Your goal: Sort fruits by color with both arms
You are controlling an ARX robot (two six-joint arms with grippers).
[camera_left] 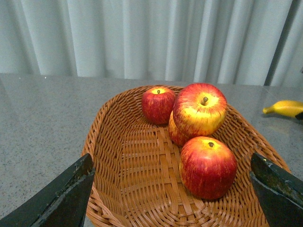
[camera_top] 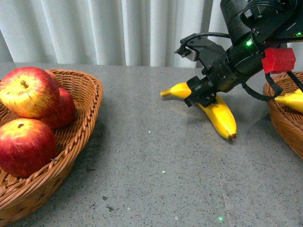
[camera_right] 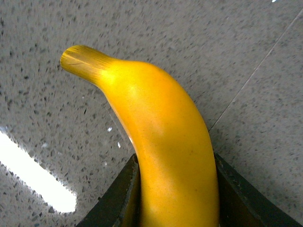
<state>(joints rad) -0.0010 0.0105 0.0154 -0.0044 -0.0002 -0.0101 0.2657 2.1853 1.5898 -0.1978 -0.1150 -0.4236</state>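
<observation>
A long yellow banana lies on the grey table, and my right gripper is shut on it around its middle. The right wrist view shows the banana pressed between both black fingers. Several red apples with yellow patches sit in a wicker basket at the left. In the left wrist view my left gripper hangs open over that basket, one finger on each side, the nearest apple between them but untouched. The left arm is out of the front view.
A second wicker basket at the right edge holds another banana. A white curtain hangs behind the table. The tip of the held banana shows far off in the left wrist view.
</observation>
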